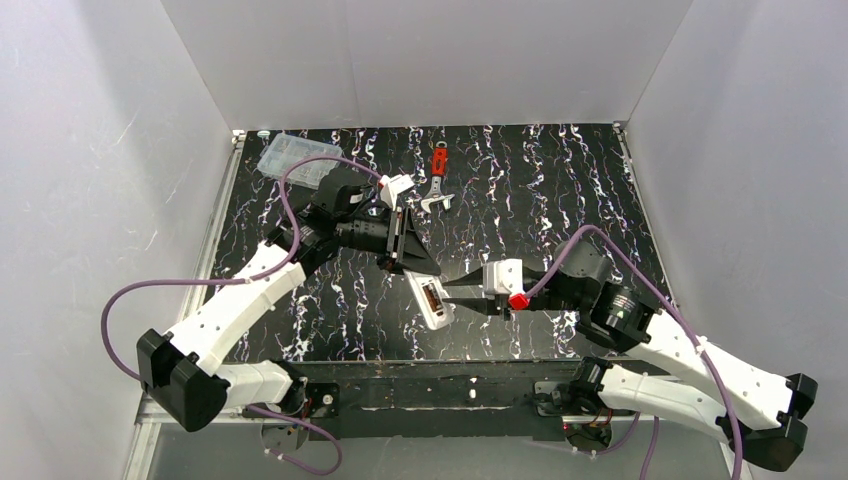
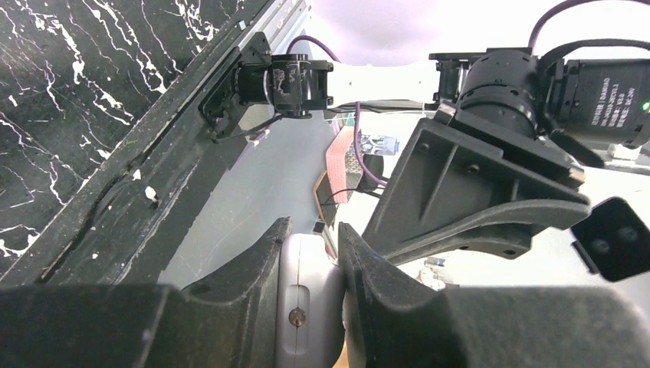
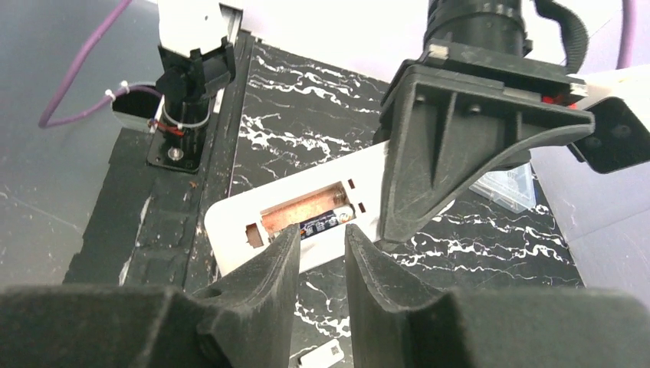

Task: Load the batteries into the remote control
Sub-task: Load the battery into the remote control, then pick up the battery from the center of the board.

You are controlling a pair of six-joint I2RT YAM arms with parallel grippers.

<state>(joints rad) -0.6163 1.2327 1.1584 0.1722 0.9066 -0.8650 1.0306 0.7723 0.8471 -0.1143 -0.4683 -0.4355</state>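
Note:
The white remote control point(image 1: 432, 303) is held above the table with its back up, and my left gripper point(image 1: 420, 268) is shut on its far end. In the left wrist view the remote's end point(image 2: 306, 299) sits clamped between the jaws of the left gripper point(image 2: 314, 227). The reddish recess point(image 3: 303, 207) is uncovered, and a dark-labelled battery point(image 3: 328, 222) lies in its near slot. My right gripper point(image 3: 322, 230) stands open just in front of that battery, with nothing between its fingers. From above, the right gripper point(image 1: 458, 298) is at the remote's right side.
A small loose white piece point(image 3: 322, 354) lies on the black marbled table point(image 1: 540, 200) under my right gripper. A clear plastic compartment box point(image 1: 298, 160) sits at the back left. A red-handled wrench point(image 1: 438, 178) lies at the back middle. White walls enclose the table.

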